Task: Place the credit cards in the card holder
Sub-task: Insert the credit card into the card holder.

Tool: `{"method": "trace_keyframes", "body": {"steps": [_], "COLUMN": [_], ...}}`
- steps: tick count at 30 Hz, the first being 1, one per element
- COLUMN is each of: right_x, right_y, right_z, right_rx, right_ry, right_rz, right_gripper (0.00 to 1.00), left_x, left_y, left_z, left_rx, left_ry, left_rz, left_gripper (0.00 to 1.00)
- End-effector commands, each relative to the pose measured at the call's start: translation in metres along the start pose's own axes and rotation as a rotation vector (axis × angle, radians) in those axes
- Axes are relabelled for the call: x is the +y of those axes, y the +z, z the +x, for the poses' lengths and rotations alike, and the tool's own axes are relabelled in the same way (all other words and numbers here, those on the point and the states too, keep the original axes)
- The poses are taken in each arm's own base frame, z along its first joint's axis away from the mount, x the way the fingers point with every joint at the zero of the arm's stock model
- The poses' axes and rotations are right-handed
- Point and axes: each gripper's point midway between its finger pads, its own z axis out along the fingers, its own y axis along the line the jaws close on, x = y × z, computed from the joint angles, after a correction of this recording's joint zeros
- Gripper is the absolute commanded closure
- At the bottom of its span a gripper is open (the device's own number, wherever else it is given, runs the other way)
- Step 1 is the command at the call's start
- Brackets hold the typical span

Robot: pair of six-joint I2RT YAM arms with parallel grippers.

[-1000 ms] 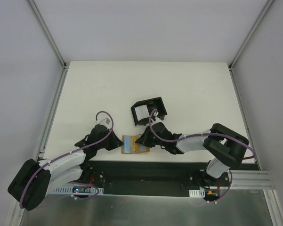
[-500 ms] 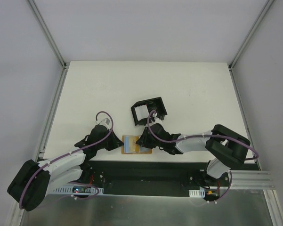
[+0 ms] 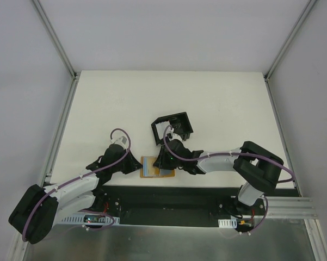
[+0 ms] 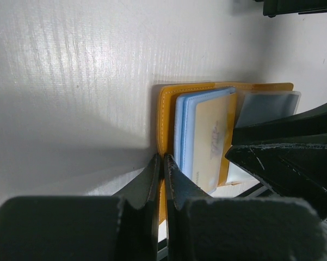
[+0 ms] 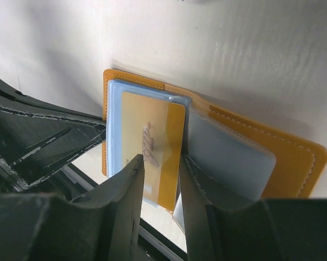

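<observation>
- Wallet [image 3: 156, 167] is lying open and flat at the near edge of the white tabletop [image 3: 217, 103], right between the two hands
- One gold card [image 5: 152, 142] is sitting in the wallet's left half, on top of a pale blue layer [image 5: 115, 130]; the clear pocket [image 5: 228, 157] beside it is looking empty
- The right hand [image 5: 162, 162] is hanging just over the gold card with its fingers a little way apart, holding nothing; the card's near end is lying under the gap
- The card's long side is running the same way the fingers are pointing, so the hand is lining up with its short end
- The left hand [image 4: 162, 159] is squeezed shut, with its tips sitting at the wallet's outer edge; I cannot tell if it is pinching the flap or only pushing it down
- An open black box is sitting just behind the wallet, farther back on the tabletop and a bit to the right, so the right hand is the nearer one to it
- The gold card is showing a curly mark in its middle, but it is too blurry to read; no other writing is showing
</observation>
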Motion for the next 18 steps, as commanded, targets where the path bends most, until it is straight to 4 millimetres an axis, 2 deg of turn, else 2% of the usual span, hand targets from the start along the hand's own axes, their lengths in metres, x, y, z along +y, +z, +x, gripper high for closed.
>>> {"method": "trace_keyframes", "body": {"steps": [1, 6, 14, 18], "right_x": [0.021, 0.037, 0.035, 0.047], "right_y": [0.003, 0.001, -0.004, -0.004], "right_z": [0.003, 0.010, 0.012, 0.018], "right_rx": [0.027, 0.066, 0.105, 0.155], "right_ry": [-0.049, -0.078, -0.091, -0.053], "right_rz": [-0.042, -0.085, -0.001, -0.033], "right_gripper": [0.66, 0.67, 0.69, 0.72], "left_x": [0.006, 0.003, 0.002, 0.002], "left_y": [-0.001, -0.002, -0.002, -0.001], "left_z": [0.004, 0.003, 0.002, 0.003], "left_rx": [0.021, 0.020, 0.017, 0.021], "left_ry": [-0.007, -0.009, -0.013, -0.012], "left_rz": [-0.023, -0.017, -0.015, -0.016], "left_gripper": [1.00, 1.00, 1.00, 1.00]}}
